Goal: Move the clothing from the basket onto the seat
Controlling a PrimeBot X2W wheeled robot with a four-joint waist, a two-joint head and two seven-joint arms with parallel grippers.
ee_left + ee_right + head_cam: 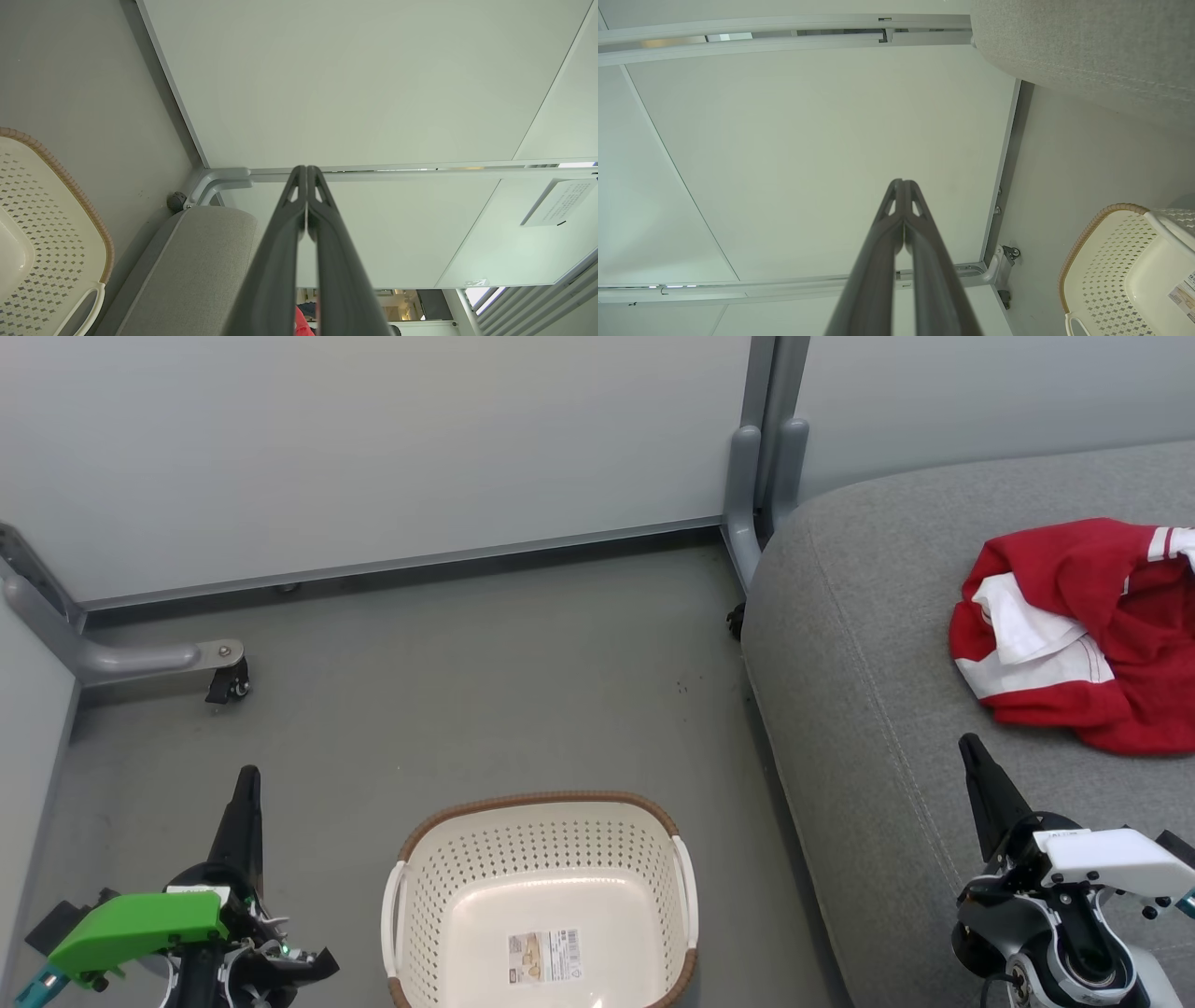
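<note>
My claws sit clenched and empty, fingers pointing forward.
Left claw is left of the cream perforated plastic basket; right claw is right of it, over the grey woven-fabric seat, where the red-and-white fabric clothing lies.

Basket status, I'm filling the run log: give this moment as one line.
basket: no clothing inside, on floor | clothing: heaped on seat | left tool: shut, empty | right tool: shut, empty

Pale partition panels on grey metal frames, castored foot at the left, upright post between panels, scuffed grey floor, paper notice on one panel, soft even light
</note>
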